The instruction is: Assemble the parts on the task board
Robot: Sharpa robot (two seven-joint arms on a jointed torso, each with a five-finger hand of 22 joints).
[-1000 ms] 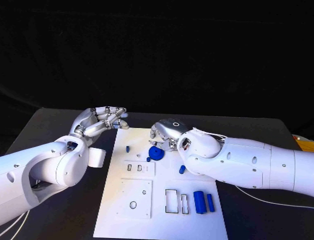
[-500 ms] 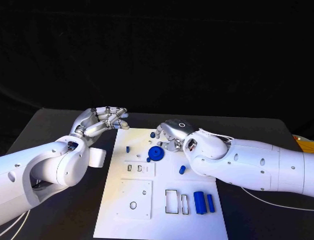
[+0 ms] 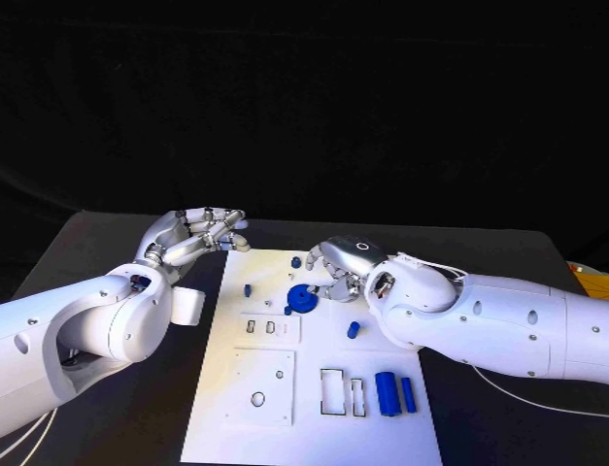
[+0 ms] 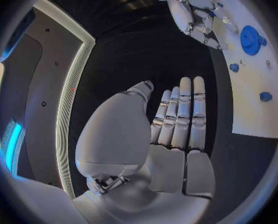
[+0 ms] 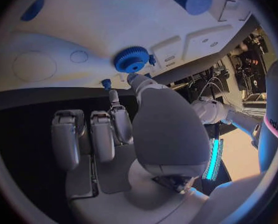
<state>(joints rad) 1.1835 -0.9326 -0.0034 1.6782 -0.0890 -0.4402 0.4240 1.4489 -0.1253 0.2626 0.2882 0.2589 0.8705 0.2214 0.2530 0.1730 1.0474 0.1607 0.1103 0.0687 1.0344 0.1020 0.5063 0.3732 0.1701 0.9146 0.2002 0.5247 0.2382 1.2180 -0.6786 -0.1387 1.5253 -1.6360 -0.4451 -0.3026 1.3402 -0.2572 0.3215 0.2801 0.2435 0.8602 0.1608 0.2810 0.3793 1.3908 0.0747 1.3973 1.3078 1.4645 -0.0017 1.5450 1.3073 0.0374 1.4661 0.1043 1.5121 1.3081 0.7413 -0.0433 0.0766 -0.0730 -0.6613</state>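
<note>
You see one round toothed blue gear (image 3: 301, 295) on the task board (image 3: 304, 427), two blue cylinders (image 3: 386, 390) nearer you; both hands (image 3: 199, 234) (image 3: 341, 262) empty, fingers apart

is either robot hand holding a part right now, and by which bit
Nothing is held. The left robot hand is empty with fingers curled; the right robot hand hovers by the blue gear, empty.

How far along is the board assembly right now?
Early, by the look of it. The blue gear sits flat on the task board; whether it is seated I cannot tell. The right hand hovers beside it, holding nothing. Two blue cylinders lie loose, the rectangular slots open. The left hand is idle.
</note>
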